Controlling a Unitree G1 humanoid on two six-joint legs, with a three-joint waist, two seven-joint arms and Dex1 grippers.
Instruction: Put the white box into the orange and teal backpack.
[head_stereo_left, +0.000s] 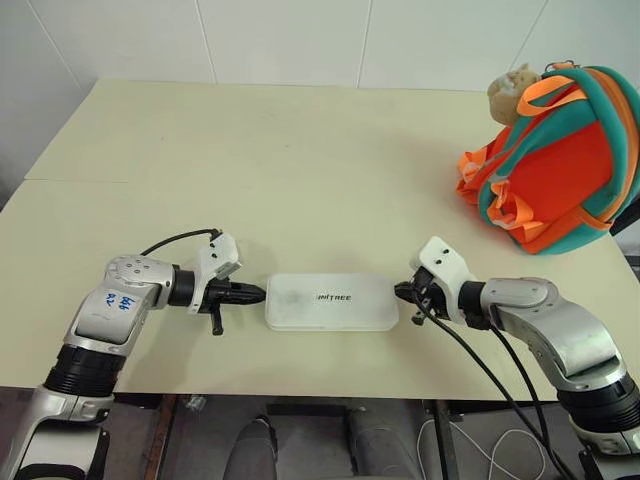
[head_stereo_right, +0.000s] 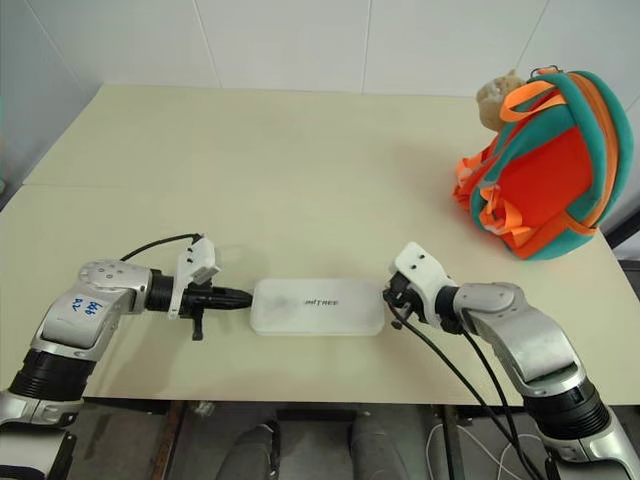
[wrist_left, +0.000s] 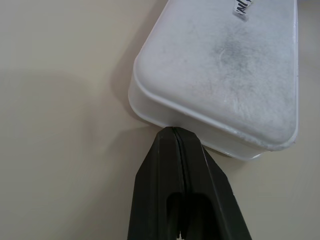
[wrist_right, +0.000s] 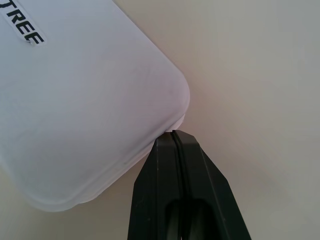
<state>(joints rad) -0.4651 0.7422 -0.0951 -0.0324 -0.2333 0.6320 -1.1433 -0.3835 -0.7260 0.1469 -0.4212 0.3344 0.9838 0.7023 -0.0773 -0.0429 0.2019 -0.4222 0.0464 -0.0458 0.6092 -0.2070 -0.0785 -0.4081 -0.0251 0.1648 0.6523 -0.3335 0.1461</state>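
White box (head_stereo_left: 331, 302) is lying flat on the table (head_stereo_left: 300, 160) at the lower middle of the frame, lettering up, with your two grippers pressing in on it from its short ends. The backpack (head_stereo_left: 555, 155) is sitting at the upper right of the frame, well apart from the box, with a beige plush toy (head_stereo_left: 512, 90) at its top; you cannot tell from here whether its opening is facing you or is even unzipped. You are relying on a squeeze between two narrow tips, so the main risk is the glossy case slipping: if one arm is pushing harder or higher than the other, the box is likely pivoting, skating across the table or popping out as you are lifting it. The contact points are sitting low on the rounded edges, which is making a clean lift harder, and any drift apart of the arms during the carry to the upper right is probably dropping it. The soft backpack may also be tipping or sliding away when the box is nudging it. The left gripper (wrist_left: 174, 131) is showing its fingers pressed together, holding nothing, its tip touching the near end wall of the box close to a corner. The right gripper (wrist_right: 176, 133) is likewise pressed together, empty, its tip meeting the box's lower rim at a rounded corner
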